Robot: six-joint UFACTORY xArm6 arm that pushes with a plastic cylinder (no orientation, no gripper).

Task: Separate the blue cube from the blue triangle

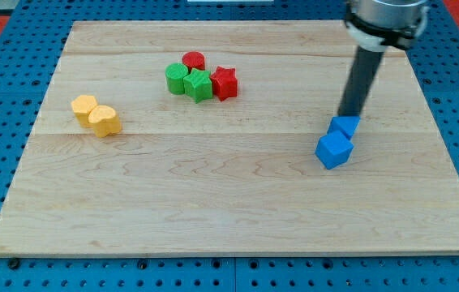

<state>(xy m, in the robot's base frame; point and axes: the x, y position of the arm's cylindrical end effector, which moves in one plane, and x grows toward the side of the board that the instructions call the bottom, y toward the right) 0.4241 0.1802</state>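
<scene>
On the wooden board point(238, 211), the blue cube point(333, 150) sits toward the view's right, touching the blue triangle point(345, 126) at its 1 o'clock. My tip point(347, 116) rests at the triangle's 12 o'clock edge; being a bare rod, it has no fingers and grasps nothing. Well apart at 10 o'clock cluster the green blocks point(189, 82) and red blocks point(213, 75); two yellow blocks point(96, 115) lie at 9 o'clock.

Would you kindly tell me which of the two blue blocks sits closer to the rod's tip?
The blue triangle, the upper blue block: my tip sits right at its top edge. The blue cube lies beyond it, toward the view's bottom.
</scene>
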